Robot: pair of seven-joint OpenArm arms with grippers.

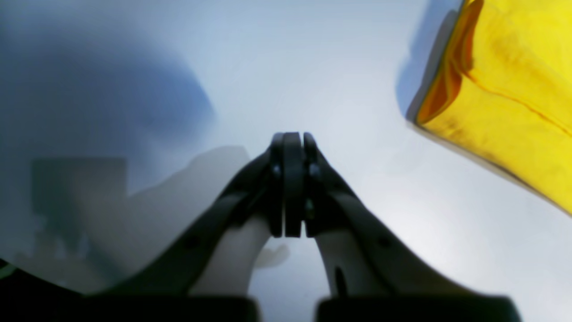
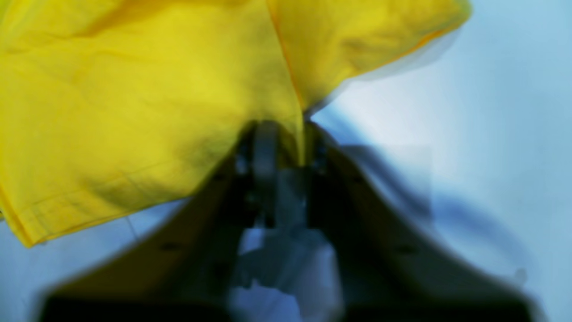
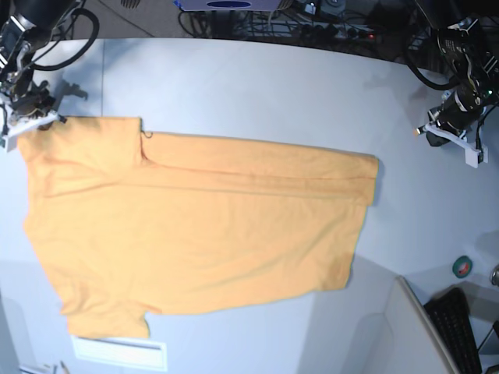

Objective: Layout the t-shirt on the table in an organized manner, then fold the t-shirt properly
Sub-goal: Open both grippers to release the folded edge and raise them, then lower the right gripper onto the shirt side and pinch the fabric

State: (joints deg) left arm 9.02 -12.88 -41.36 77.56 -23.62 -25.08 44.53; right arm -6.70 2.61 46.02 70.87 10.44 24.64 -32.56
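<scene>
Two arms flank one large orange-yellow cotton t-shirt (image 3: pixel 195 226) spread over the broad white tabletop (image 3: pixel 257 86).

At the base view's left, the right gripper (image 2: pixel 286 134) has its jaws pinched on the shirt's cloth near a seam, beside a sleeve; I judge it grips there to pull that corner straight. The shirt lies mostly flat, one long edge doubled over, so folding seems only begun. At the view's right, the left gripper (image 1: pixel 292 143) hangs over bare table, jaws pressed together on nothing, the shirt's hem well apart from it.
</scene>
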